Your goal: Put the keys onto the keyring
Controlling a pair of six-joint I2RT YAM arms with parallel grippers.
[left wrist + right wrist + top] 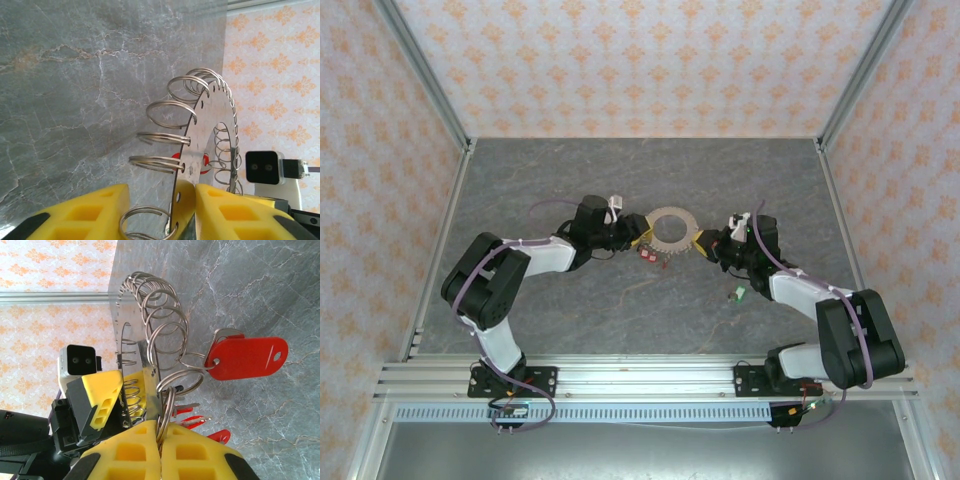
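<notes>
A grey stone table (570, 180) sits inside flowery orange walls, with the keyring (670, 228) in its middle. At the keyring's right side, the right gripper (161, 435) has its fingers pressed tight on one small wire loop. At the keyring's left side, the left gripper (162, 215) has its fingers a bit apart around the rim, not squeezing. A red key (247, 357) hangs from a loop, and a green key (740, 293) lies well apart. The right gripper should hold still while the left gets a firm grip.
</notes>
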